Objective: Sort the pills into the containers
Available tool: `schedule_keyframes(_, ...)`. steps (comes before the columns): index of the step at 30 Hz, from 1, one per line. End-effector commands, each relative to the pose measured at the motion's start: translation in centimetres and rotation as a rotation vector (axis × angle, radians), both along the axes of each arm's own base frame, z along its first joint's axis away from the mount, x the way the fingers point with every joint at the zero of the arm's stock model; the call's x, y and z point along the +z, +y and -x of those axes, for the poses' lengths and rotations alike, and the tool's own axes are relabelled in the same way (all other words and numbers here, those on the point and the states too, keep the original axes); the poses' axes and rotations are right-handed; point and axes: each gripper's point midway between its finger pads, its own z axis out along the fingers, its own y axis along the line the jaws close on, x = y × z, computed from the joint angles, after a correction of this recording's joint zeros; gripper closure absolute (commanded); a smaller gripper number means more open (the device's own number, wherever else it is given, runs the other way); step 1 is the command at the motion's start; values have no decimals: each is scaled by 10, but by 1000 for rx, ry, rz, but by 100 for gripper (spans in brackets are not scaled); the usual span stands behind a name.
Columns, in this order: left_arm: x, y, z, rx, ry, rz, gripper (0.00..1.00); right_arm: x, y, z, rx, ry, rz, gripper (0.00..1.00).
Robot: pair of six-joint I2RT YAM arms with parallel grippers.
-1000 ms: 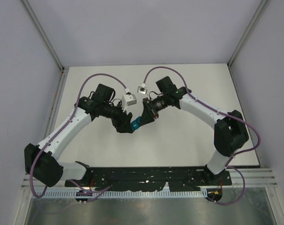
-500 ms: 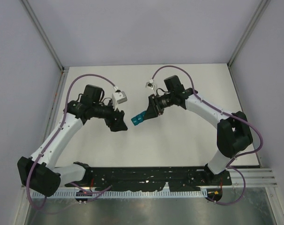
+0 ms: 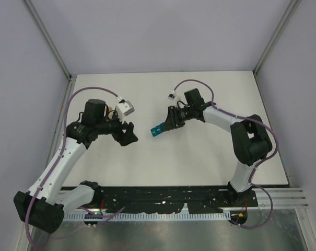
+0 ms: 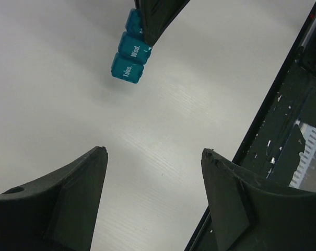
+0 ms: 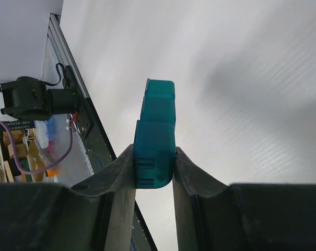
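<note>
The containers (image 3: 157,129) are a teal strip of three joined lidded compartments. My right gripper (image 3: 166,126) is shut on one end of the strip and holds it above the table's middle, its free end pointing left. The right wrist view shows the strip (image 5: 155,130) pinched edge-on between the right gripper (image 5: 153,151). The left wrist view shows the strip (image 4: 129,56) with "Tues." and "Wed." on closed lids, under a right finger (image 4: 158,15). My left gripper (image 3: 129,134) is open and empty, left of the strip and apart from it (image 4: 155,151). No pills show.
The white table (image 3: 199,157) is bounded by grey walls at the left, back and right. A black rail (image 3: 168,196) with the arm bases runs along the near edge and shows in the left wrist view (image 4: 283,115).
My left gripper has drawn back to the left. My right gripper has kept the strip and shifted down and right.
</note>
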Motion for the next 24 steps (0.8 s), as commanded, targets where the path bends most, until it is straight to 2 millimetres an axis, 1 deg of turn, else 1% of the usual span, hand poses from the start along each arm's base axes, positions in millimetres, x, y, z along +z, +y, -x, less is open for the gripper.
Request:
schedule_keyframes(1, 12, 6, -13, 72, -95, 12, 24, -6, 2, -20, -53, 18, -5, 94)
schedule_keyframes(7, 17, 8, -8, 77, -133, 28, 23, -24, 2, -25, -60, 80, 2, 92)
schedule_keyframes(11, 21, 9, -6, 82, -163, 41, 23, -31, -2, -29, -82, 96, 14, 89)
schedule_keyframes(12, 20, 9, -7, 84, -164, 41, 23, -33, -4, -32, -91, 94, 18, 87)
schedule_keyframes(18, 16, 7, -5, 75, -151, 51, 23, -42, -10, -37, -118, 115, 36, 82)
schedule_keyframes(24, 17, 5, -4, 67, -150, 59, 23, -48, -15, -39, -129, 136, 38, 76)
